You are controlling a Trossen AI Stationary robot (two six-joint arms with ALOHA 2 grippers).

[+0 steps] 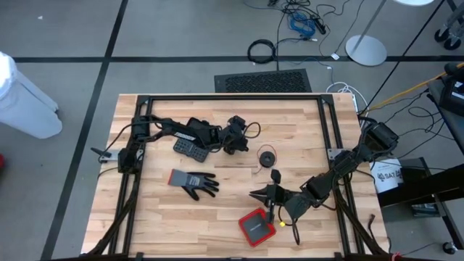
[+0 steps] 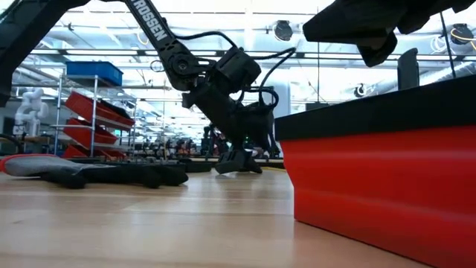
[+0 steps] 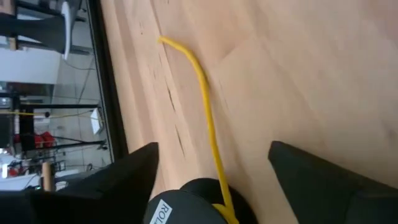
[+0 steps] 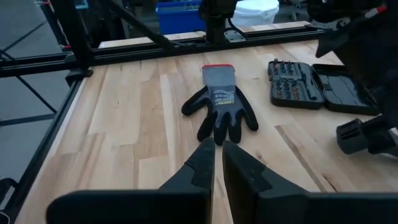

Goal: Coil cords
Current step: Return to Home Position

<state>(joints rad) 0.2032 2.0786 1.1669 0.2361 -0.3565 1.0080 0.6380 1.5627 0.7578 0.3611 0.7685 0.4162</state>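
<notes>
We see the left hand (image 1: 238, 138) low over the middle of the pale wooden counter (image 1: 159, 210), toward its far side, with its two dark fingers (image 3: 124, 180) spread wide and holding nothing. In its wrist view the thin yellow wire (image 3: 208, 118) lies on the wood between those fingers. It runs in a gentle curve away from a small black round spool (image 3: 186, 202) that sits close in front of the camera. From above, another spool (image 1: 268, 156), with red wire, rests on the counter just beside the left hand, on the right arm's side.

The right hand (image 1: 255, 194) hangs over the near middle of the counter, its fingers (image 4: 202, 163) pressed almost together around nothing. It points toward a grey and black work glove (image 4: 221, 106) lying flat. An open black case of screwdriver bits (image 4: 311, 87) lies beyond the glove, next to the left arm. A flat red square box with a black top (image 1: 255, 226) sits near the front edge, just beside the right hand.
</notes>
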